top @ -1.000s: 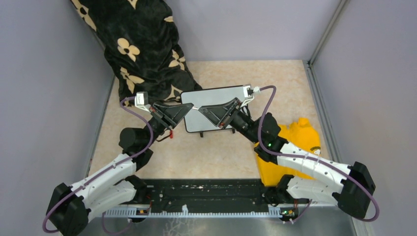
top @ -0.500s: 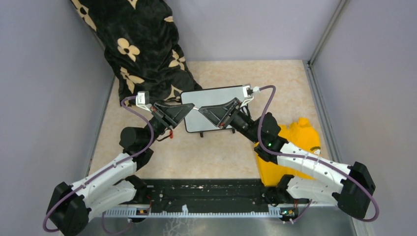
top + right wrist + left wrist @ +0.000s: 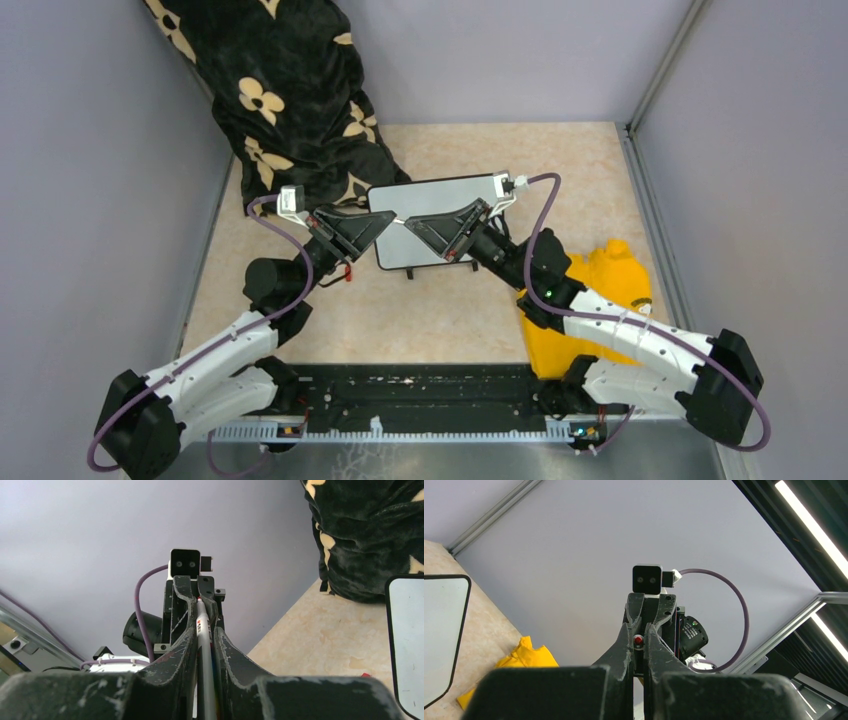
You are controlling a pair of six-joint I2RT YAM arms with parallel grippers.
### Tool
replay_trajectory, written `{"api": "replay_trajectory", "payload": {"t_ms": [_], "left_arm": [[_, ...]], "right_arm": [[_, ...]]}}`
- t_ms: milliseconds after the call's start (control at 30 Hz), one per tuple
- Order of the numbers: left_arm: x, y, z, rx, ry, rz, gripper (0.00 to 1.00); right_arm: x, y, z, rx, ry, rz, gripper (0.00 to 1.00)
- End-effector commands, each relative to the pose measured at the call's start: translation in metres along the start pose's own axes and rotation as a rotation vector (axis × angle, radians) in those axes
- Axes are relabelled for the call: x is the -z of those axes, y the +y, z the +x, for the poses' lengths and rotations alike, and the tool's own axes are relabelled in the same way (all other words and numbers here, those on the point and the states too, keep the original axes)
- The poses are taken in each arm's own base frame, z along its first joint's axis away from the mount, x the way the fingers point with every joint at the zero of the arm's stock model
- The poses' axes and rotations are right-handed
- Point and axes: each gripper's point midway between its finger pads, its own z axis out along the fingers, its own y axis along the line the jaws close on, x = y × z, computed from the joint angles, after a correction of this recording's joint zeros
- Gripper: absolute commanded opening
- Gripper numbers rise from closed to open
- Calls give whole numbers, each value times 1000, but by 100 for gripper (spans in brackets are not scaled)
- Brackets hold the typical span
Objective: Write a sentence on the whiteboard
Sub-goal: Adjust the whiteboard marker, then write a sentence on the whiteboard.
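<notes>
Left gripper (image 3: 386,221) jaws pinched nearly together, and the left wrist view shows a red end of the marker (image 3: 202,630) caught between them, seen end-on as a small dot. Right gripper (image 3: 409,224) meets it tip to tip. The right wrist view shows the marker's white barrel running lengthwise down the slot between its fingers (image 3: 186,625), red end pointing at the left gripper. Those jaws stand narrow around the barrel; can't tell whether they actually press it. The top view hides the marker almost fully behind both sets of fingers, so mainly the wrist cams give it. Whiteboard (image 3: 440,195) lies flat on the table (image 3: 450,310) directly under the meeting tips, most of it extending beneath and behind the right gripper. Each wrist view catches only one black-framed rounded edge of it, glossy white inside. Yellow cloth (image 3: 600,290) sits beside the right arm, to the right of that gripper, and shows past the board in the left wrist view. Black blanket with cream flowers (image 3: 290,100) is heaped just behind the left gripper, touching the board's far-left corner.
</notes>
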Motion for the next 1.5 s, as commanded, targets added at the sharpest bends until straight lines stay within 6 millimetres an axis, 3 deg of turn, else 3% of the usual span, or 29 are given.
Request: {"api": "replay_trajectory", "payload": {"t_ms": [0,200,433,600,733,867,967,1067,1233,1467], "left_arm": [[-2,7,8,-13,41,-30,0],[-1,9,9,-14,43,-38,2],[9,19,7,-41,20,-84,67],[29,28,-11,-218,-54,-175,86],[39,21,-32,-531,-36,-264,90],[48,42,-37,-821,124,-393,91],[55,62,-30,-918,274,-470,92],[64,85,-22,-902,362,-555,96],[74,114,-27,-836,332,-719,99],[76,129,-47,-804,197,-839,99]], "right_arm": [[-5,40,-28,5,-72,-132,14],[-5,40,-28,10,-71,-134,3],[4,37,-33,85,-59,-84,0],[20,16,-42,253,-11,94,0],[44,-18,-56,419,30,329,0],[69,-65,-57,548,153,609,0],[88,-96,-56,605,205,782,0],[101,-119,-48,623,252,886,0],[109,-133,-41,603,238,940,0],[112,-126,-38,570,161,845,0]]}}
